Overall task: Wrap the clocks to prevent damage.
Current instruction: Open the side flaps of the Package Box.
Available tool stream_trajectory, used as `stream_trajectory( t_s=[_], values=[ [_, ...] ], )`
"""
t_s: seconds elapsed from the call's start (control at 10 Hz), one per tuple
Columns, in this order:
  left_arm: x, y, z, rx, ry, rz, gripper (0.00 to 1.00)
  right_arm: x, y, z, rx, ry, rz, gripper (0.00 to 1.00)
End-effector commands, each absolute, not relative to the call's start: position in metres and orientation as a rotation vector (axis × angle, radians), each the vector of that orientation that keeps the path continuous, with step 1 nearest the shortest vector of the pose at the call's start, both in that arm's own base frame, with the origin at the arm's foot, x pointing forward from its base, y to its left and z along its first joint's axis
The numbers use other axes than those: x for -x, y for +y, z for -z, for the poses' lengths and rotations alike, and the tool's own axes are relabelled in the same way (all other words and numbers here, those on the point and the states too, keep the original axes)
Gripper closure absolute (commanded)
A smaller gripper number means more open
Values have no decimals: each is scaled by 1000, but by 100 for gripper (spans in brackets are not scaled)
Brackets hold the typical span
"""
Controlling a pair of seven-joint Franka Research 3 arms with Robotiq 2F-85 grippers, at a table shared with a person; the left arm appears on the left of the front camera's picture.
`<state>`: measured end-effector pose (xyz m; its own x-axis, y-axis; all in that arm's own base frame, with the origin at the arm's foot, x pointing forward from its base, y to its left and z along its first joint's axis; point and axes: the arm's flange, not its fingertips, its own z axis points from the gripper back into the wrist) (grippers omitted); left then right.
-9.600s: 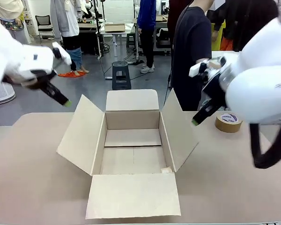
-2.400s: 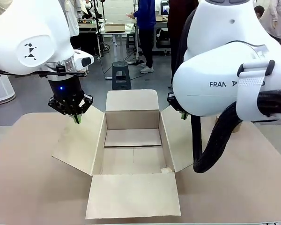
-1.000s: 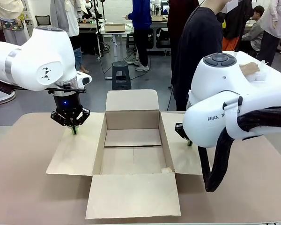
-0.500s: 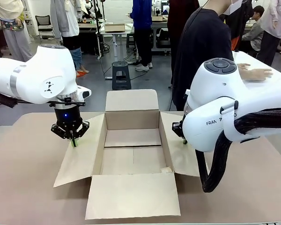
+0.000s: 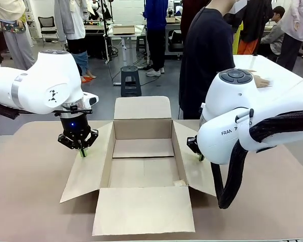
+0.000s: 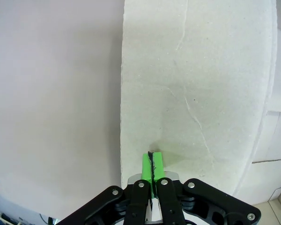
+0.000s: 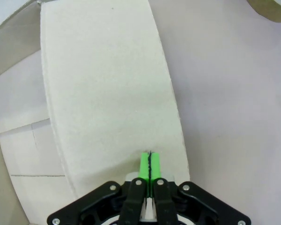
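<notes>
The clocks are out of view. An open cardboard box [image 5: 141, 166] sits mid-table with nothing in it and all its flaps spread outward. My left gripper [image 5: 81, 151] is shut, its green tips pressed on the outer edge of the left flap [image 5: 88, 169]. In the left wrist view the shut left gripper [image 6: 152, 157] touches the pale flap [image 6: 196, 84] near its edge. My right gripper [image 5: 201, 157] is also shut and rests on the right flap [image 5: 194, 166]. The right wrist view shows the shut right gripper [image 7: 150, 159] on that flap [image 7: 107, 93].
A person in a dark top [image 5: 207, 55] stands at the far side, one hand [image 5: 260, 80] on a white table to the right. A roll of brown tape [image 7: 271, 9] lies on the table beyond the right flap. The near flap [image 5: 144, 209] lies flat toward me.
My left gripper has come down onto the left flap, and both side flaps are lower than a second ago. The person has shifted position and moved a hand across the white table.
</notes>
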<state>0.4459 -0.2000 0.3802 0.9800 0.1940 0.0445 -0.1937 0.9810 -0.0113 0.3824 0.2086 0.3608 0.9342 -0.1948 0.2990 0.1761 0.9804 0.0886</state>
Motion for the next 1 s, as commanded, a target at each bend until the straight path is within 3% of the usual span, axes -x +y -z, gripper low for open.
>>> stream_trajectory(
  t_s=[0.0, 0.9],
  values=[
    [-445, -200, -379, 3, -39, -194, 100, -382, 209, -360, -58, -312, 187, 99],
    [-445, -200, -379, 3, -39, -194, 100, -382, 209, -360, -58, -312, 187, 99]
  ],
)
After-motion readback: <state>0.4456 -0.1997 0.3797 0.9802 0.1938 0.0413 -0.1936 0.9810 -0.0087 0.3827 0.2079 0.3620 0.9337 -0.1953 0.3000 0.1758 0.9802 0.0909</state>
